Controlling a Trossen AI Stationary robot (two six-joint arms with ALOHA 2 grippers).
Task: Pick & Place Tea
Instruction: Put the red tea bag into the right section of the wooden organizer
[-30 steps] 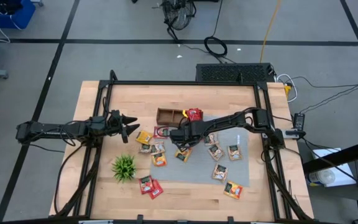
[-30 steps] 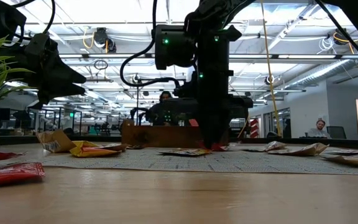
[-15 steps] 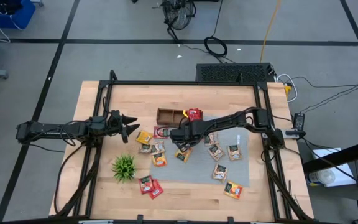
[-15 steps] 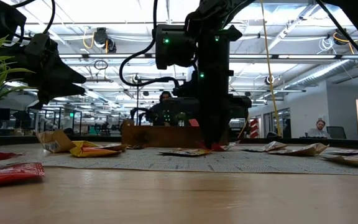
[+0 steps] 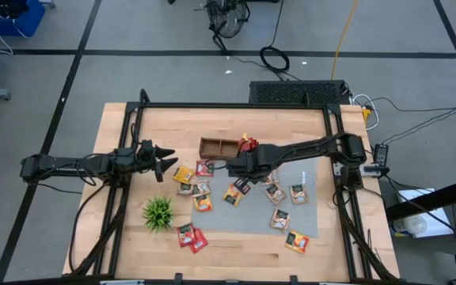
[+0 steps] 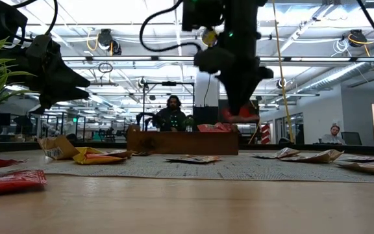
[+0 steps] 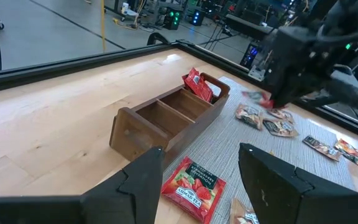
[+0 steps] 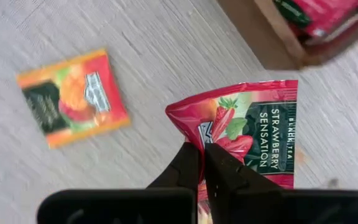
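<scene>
One red strawberry tea packet (image 8: 253,134) is pinched between the right gripper (image 8: 201,163)'s pressed-together fingers, dangling mid-frame over the grey mat (image 5: 252,218) just right of the wooden tray (image 5: 218,146), while the left gripper (image 5: 165,161) sits spread and empty center-left.

An open-plan lab: exposed ceiling ducts (image 6: 343,68), floor cables (image 5: 274,57), a seated person (image 6: 173,116) at monitors.
</scene>
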